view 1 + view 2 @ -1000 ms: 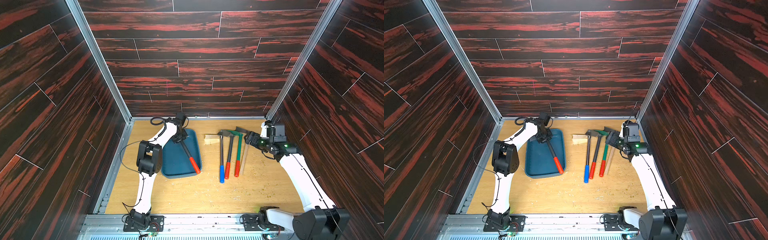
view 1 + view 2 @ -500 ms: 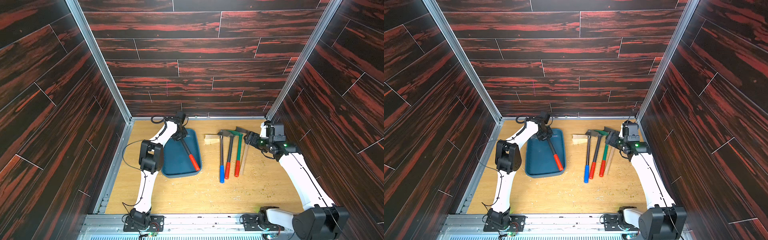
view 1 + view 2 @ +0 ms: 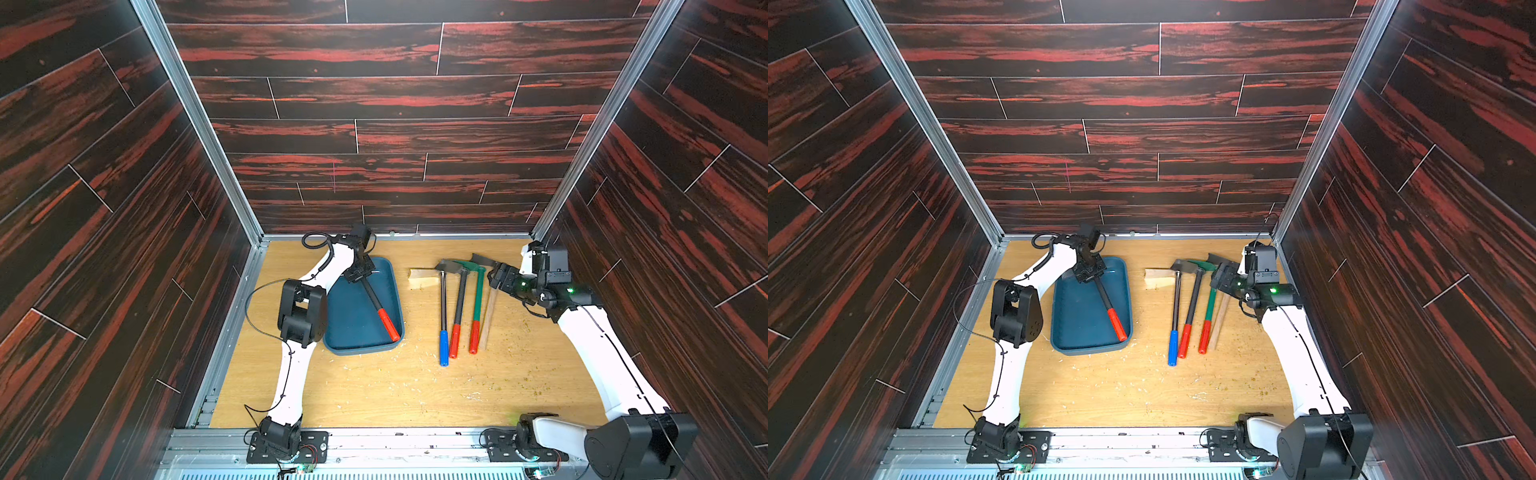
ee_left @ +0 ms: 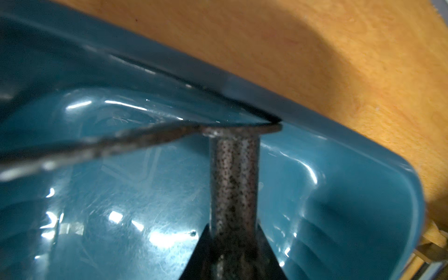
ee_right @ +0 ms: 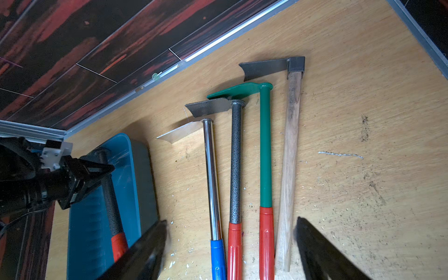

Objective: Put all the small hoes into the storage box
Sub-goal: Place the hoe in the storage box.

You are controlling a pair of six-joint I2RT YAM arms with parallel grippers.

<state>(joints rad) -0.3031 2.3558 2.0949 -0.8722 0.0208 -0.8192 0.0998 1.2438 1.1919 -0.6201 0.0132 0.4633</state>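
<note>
Teal storage box (image 3: 353, 332) around small hoe (image 3: 376, 303), blade hidden from above by left hand (image 3: 358, 272) clenched on shaft; right hand (image 3: 498, 276) released.

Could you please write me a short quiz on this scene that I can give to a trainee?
1. True or false: the left gripper is shut on the shaft of the hoe in the storage box.
2. How many other hoes lie on the table? A two, B four, C six.
3. Fill in: the right gripper has its jaws ____.
Key: 1 true; 2 B; 3 open.
</note>
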